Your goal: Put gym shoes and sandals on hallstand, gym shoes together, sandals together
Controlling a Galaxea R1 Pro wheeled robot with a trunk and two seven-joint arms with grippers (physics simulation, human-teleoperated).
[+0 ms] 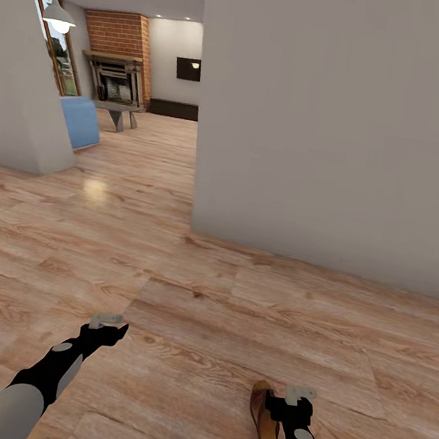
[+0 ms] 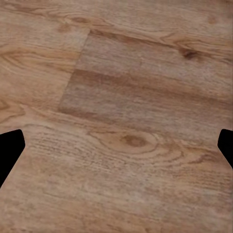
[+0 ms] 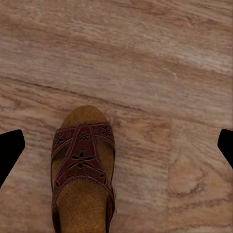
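Note:
One dark brown sandal [image 1: 266, 425] with a tan footbed shows narrow and edge-on in the head view, just left of my right gripper [image 1: 299, 396]. In the right wrist view the sandal [image 3: 82, 170] faces the camera strap-up, nearer one fingertip [image 3: 10, 150], and my right gripper [image 3: 116, 148] stands wide open. I cannot tell whether it touches the sandal. My left gripper [image 1: 108, 322] hangs open over bare corridor floor [image 1: 235, 305], with only planks between its fingers [image 2: 116, 150]. The gym shoes, the other sandal and the hallstand are out of view.
A plain grey wall [image 1: 331, 123] stands close ahead on the right, its corner near the middle. Another wall corner [image 1: 21, 94] is at the left. Between them the floor runs to a room with a brick fireplace [image 1: 120, 59], a blue seat [image 1: 80, 119] and a pendant lamp [image 1: 58, 15].

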